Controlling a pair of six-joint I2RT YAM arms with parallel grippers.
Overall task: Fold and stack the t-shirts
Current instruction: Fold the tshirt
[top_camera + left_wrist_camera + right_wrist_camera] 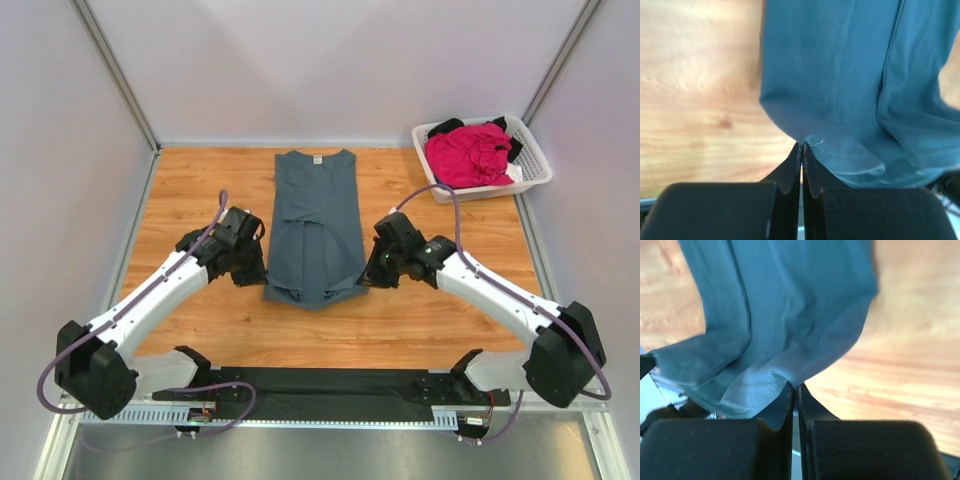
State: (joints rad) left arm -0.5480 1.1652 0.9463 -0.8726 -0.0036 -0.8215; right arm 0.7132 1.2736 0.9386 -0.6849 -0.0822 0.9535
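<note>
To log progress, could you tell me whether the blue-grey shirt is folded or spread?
Partly folded: the shirt is a narrow strip, its sides turned inward.

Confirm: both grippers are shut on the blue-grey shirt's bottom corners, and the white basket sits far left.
No: the top external view shows the white basket far right. The left gripper and right gripper are shut on the bottom corners of the blue-grey shirt.

A white basket (536, 163) (slatted) sits far right on the wooden table (200, 200)

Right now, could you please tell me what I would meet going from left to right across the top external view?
left tool → blue-grey t-shirt → right tool → white basket
</note>
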